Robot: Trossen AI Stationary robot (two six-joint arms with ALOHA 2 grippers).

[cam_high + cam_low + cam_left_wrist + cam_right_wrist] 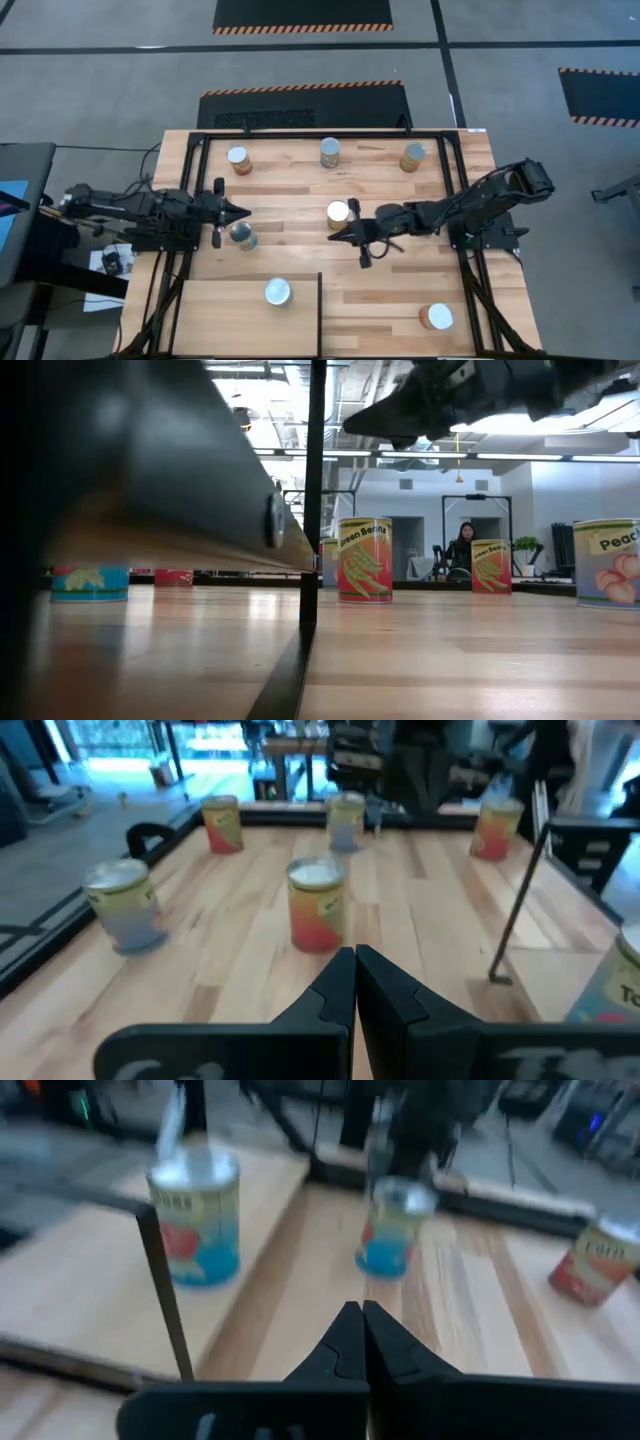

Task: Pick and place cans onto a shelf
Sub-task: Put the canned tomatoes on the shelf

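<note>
Several cans stand upright on the striped table: three along the far edge (pixel 238 159), (pixel 330 152), (pixel 413 157), one in the middle (pixel 339 213), one at the left (pixel 242 236) and one near the front right (pixel 436 317). Another can (pixel 277 292) stands on the pale shelf (pixel 220 320) at the front left. My left gripper (pixel 243 212) is shut in the air, just beyond the left can, pointing at the middle can (pixel 318 905). My right gripper (pixel 333 237) is shut in the air, just in front of the middle can, pointing at the left can (pixel 395 1225).
A black frame (pixel 320 135) runs around the table's far and side edges. The shelf is raised on thin dark posts (pixel 315 490), (pixel 165 1295). A person (pixel 465 545) sits far off in the room behind the table.
</note>
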